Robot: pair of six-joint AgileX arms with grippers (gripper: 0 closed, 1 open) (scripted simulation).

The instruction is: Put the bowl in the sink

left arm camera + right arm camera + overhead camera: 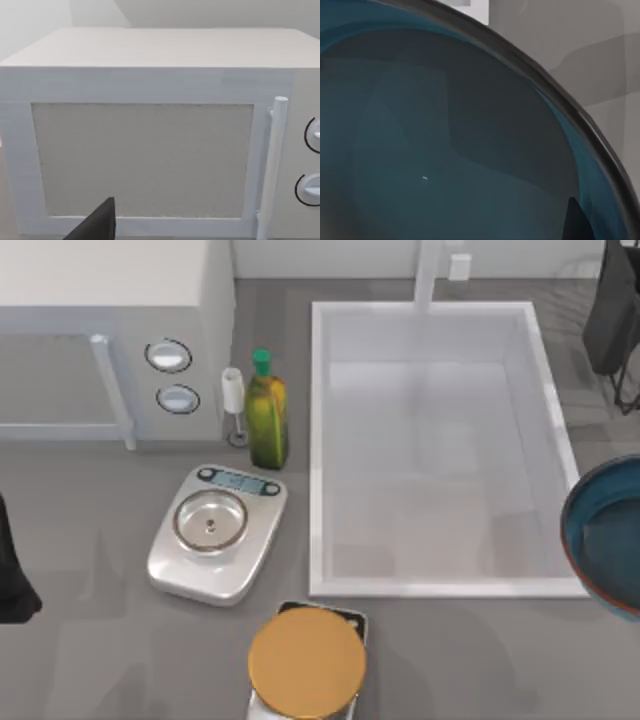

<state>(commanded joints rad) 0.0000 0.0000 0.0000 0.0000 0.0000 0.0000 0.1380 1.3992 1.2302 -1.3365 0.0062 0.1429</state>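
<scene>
The dark teal bowl (606, 538) sits at the right edge of the top view, cut off by it, and its left edge overlaps the right rim of the white sink (318, 440). Up close in the right wrist view, the bowl (445, 150) shows its inside and dark rim. My right gripper (597, 227) holds it at the rim, with one dark fingertip (575, 220) inside the bowl. The right arm (615, 310) shows at the back right. My left arm (14, 580) stays parked at the left edge, its gripper (95, 225) facing the microwave.
A white microwave (110, 330) stands at the back left. An olive-green bottle (266, 412) and a small white item (233, 400) stand beside it. In front are a silver scale (215, 530) and an orange disc (306, 662). A faucet (428, 275) rises behind the sink.
</scene>
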